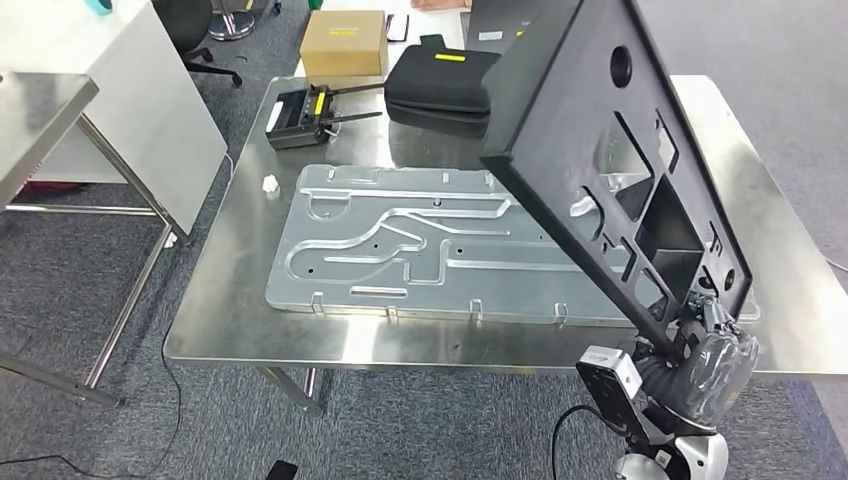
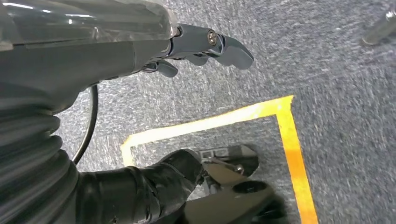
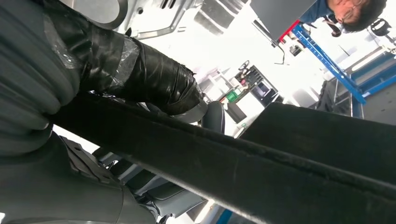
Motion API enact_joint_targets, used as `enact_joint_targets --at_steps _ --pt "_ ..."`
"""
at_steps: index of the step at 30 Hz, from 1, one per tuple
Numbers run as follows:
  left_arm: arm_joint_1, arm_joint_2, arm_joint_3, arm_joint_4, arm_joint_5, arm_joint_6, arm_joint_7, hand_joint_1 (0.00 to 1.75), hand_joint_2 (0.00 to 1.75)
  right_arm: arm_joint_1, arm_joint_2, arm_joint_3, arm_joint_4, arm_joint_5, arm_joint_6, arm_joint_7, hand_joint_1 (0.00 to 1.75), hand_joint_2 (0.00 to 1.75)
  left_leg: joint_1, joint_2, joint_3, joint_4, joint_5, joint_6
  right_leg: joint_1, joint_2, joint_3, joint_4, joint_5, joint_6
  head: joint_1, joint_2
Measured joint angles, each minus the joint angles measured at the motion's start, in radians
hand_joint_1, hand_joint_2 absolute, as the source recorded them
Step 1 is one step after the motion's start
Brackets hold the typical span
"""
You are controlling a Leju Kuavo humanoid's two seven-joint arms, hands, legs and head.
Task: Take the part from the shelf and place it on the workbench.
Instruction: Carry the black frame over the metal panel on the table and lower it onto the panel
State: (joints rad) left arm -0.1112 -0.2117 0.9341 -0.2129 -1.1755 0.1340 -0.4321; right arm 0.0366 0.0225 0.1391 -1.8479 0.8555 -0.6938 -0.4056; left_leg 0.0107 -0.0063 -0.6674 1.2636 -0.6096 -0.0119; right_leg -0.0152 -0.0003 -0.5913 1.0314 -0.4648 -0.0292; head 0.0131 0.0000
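Note:
The part is a large black panel with round and square cut-outs, held tilted above the right side of the steel workbench. My right hand grips its lower corner near the bench's front right edge. In the right wrist view the panel's dark edge runs across the picture with my wrapped thumb clamped over it. My left hand hangs over the grey carpet with nothing in it, fingers loosely apart.
A silver stamped plate lies flat on the bench under the panel. At the back sit a black case, a black and yellow device and a cardboard box. Another steel table stands at the left. A person stands beyond.

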Motion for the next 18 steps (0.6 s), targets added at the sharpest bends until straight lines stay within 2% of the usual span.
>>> enact_joint_targets --at_steps 1,2,3,4,6,7,10,12,15,16,17,18 --pt "0.001 0.0 0.0 0.0 0.0 -0.004 -0.001 0.0 1.75 0.0 0.0 0.001 0.002 0.0 0.0 0.001 1.71 1.75 0.001 0.0 -0.023 0.031 0.002 -0.001 0.0 0.0 0.003 0.0 -0.002 -0.001 0.0 0.0" --pt "0.001 0.0 0.0 0.0 -0.001 -0.007 -0.002 0.0 1.75 -0.002 0.0 0.002 0.004 0.0 0.0 0.004 1.68 1.75 0.002 0.0 -0.028 0.025 0.024 -0.002 0.001 0.001 0.006 0.0 -0.005 0.0 0.0 0.0" --pt "0.001 0.0 0.0 0.0 -0.003 -0.01 -0.002 0.0 1.75 -0.004 -0.001 0.005 0.007 0.0 0.0 0.007 1.64 1.75 0.002 0.0 -0.013 -0.02 0.062 0.0 0.0 0.002 0.011 0.001 -0.008 0.001 0.0 0.0" --pt "0.001 0.0 0.0 0.0 -0.006 -0.013 -0.001 0.0 1.75 -0.01 -0.001 0.009 0.011 0.002 0.001 0.011 1.61 1.75 0.002 0.0 0.016 -0.091 0.104 0.004 0.0 0.003 0.016 0.001 -0.011 0.003 0.0 0.0" --pt "-0.003 0.001 0.0 0.0 -0.008 -0.02 0.002 0.0 1.75 -0.029 -0.004 0.023 0.023 0.014 0.003 0.026 1.62 1.75 -0.002 0.0 0.066 -0.208 0.151 0.012 0.004 0.005 0.022 0.002 -0.016 0.011 0.0 0.0" --pt "-0.005 0.002 -0.001 0.0 -0.009 -0.023 0.005 0.0 1.31 -0.041 -0.006 0.034 0.031 0.027 0.004 0.037 1.62 1.75 -0.005 0.0 0.077 -0.236 0.156 0.017 0.004 0.007 0.022 0.002 -0.017 0.016 0.0 0.0" --pt "-0.008 0.002 -0.004 0.0 -0.017 -0.014 0.026 0.0 0.0 -0.081 -0.013 0.077 0.063 0.095 0.004 0.08 1.63 1.75 -0.006 0.0 0.083 -0.25 0.16 0.032 0.003 0.007 0.021 0.001 -0.018 0.033 0.0 0.0" --pt "-0.011 0.001 -0.01 0.0 -0.026 0.007 0.047 0.0 0.0 -0.112 -0.021 0.108 0.087 0.153 0.005 0.114 1.63 1.75 -0.001 0.001 0.089 -0.264 0.168 0.046 0.002 0.005 0.003 0.042 -0.046 0.043 0.001 0.0" --pt "-0.016 -0.001 -0.022 0.0 -0.039 0.027 0.073 0.0 0.0 -0.166 -0.038 0.156 0.131 0.229 0.008 0.166 1.59 1.75 -0.001 0.003 0.089 -0.267 0.17 0.054 0.0 0.004 -0.085 0.221 -0.129 0.054 0.001 0.0" --pt "-0.017 -0.002 -0.025 0.0 -0.041 0.028 0.077 0.0 0.0 -0.182 -0.043 0.169 0.146 0.251 0.009 0.182 1.58 1.75 -0.001 0.003 0.089 -0.267 0.169 0.054 -0.001 0.003 -0.107 0.262 -0.137 0.057 0.001 0.0" --pt "-0.017 -0.003 -0.027 0.0 -0.042 0.029 0.079 0.0 0.0 -0.197 -0.048 0.18 0.159 0.27 0.012 0.197 1.57 1.75 0.0 0.002 0.09 -0.265 0.168 0.054 -0.003 0.003 -0.112 0.267 -0.124 0.059 0.001 0.0" --pt "-0.017 -0.005 -0.03 0.0 -0.044 0.028 0.081 0.0 0.0 -0.213 -0.053 0.189 0.172 0.29 0.015 0.212 1.55 1.75 0.0 0.001 0.091 -0.263 0.167 0.052 -0.005 0.003 -0.098 0.233 -0.094 0.059 0.001 0.0"
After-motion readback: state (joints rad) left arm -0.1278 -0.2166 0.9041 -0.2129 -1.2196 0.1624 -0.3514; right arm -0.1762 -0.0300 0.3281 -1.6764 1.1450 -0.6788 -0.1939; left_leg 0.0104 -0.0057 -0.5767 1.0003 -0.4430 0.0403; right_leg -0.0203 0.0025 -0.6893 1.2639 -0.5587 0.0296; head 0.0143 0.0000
